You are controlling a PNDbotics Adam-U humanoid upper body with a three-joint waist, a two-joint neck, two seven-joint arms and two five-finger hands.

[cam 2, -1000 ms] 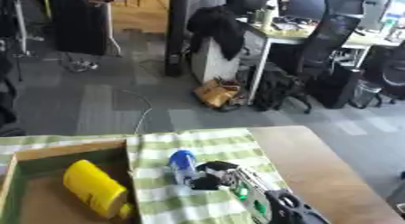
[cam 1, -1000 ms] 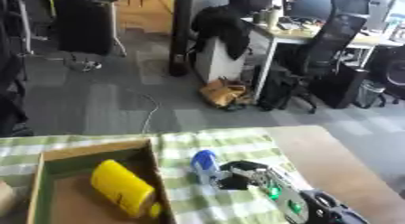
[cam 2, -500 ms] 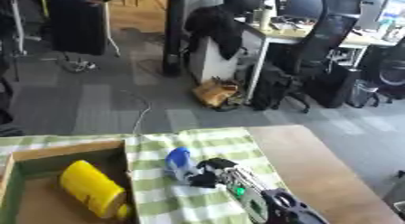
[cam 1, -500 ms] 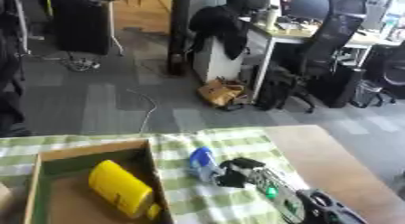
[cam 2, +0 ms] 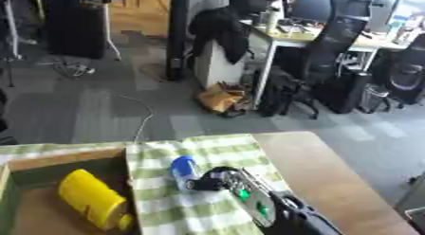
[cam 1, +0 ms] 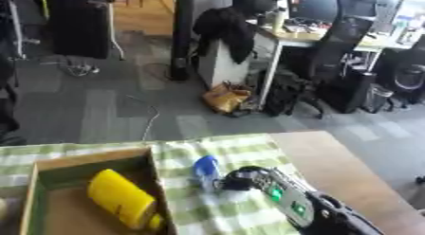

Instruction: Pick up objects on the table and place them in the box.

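1. Right hand (cam 1: 242, 178) comes in from the lower right, and its dark fingers sit right against the blue-capped bottle (cam 1: 205, 170) on the green checked cloth (cam 1: 232, 153). They look curled at the bottle's lower end, but I honestly can't tell whether they've closed on it or are only touching.
2. Key relation: the bottle lies just left of the hand, long axis running roughly away from the robot, blue cap at the far end. The box (cam 1: 50, 165) is directly left of the bottle, its near wall just beside it, so my guess is a short carry to the left over that wall.
3. Yellow container (cam 1: 121, 204) is already lying in the box, tilted diagonally, taking up the middle.
4. Left hand shows in neither view, so the right one is the only candidate.
5. Hard to see: the bottle's body is pale and blurs into the cloth, and the fingertips hide its near end. The box's near side is cut off by the bottom of the frame.
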